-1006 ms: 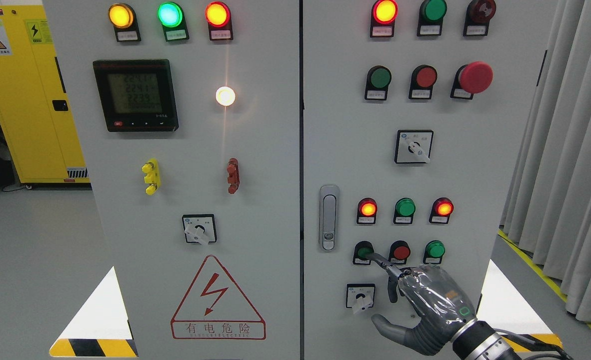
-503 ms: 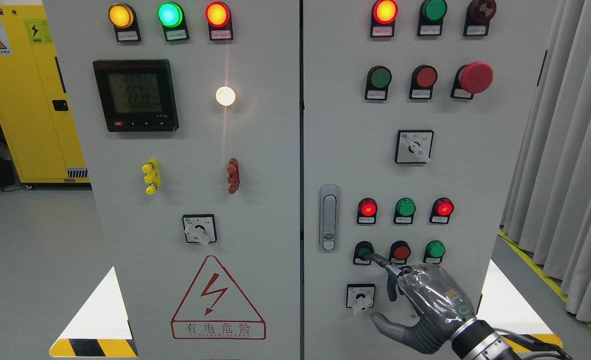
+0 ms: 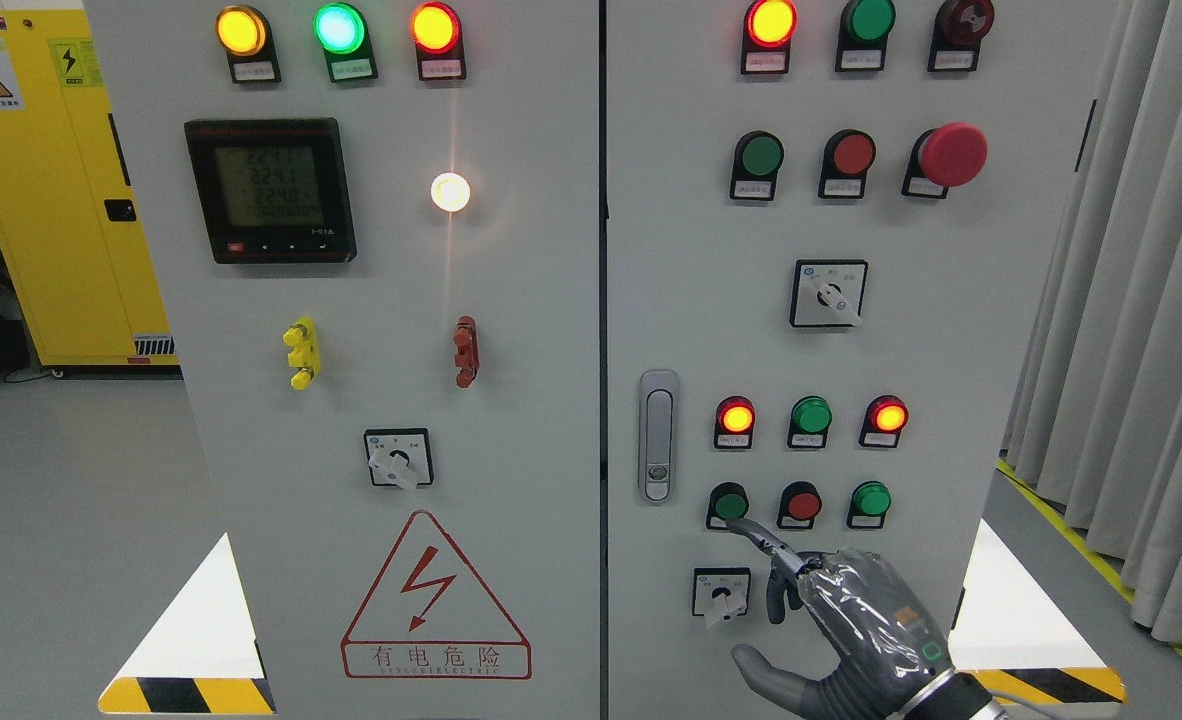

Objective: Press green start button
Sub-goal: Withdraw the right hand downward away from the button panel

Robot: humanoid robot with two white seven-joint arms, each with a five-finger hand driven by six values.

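The green start button (image 3: pixel 729 503) sits at the left of the bottom row of three buttons on the right cabinet door (image 3: pixel 951 300). My right hand (image 3: pixel 793 600) comes in from the lower right. Its index finger (image 3: pixel 759 538) is stretched out toward the button, with the tip just below and right of the button's lower edge. The other fingers are curled and the thumb (image 3: pixel 766 675) sticks out to the left below. The hand holds nothing. The left arm is out of view.
Next to the green button are a red button (image 3: pixel 802 503) and another green one (image 3: pixel 870 498). A rotary switch (image 3: pixel 721 592) lies just left of my hand. The door handle (image 3: pixel 658 435) is further left. Grey curtains (image 3: pixel 1141 300) hang at the right.
My right hand has drawn back a little. The index fingertip, which lay on the green button, is now just below it.
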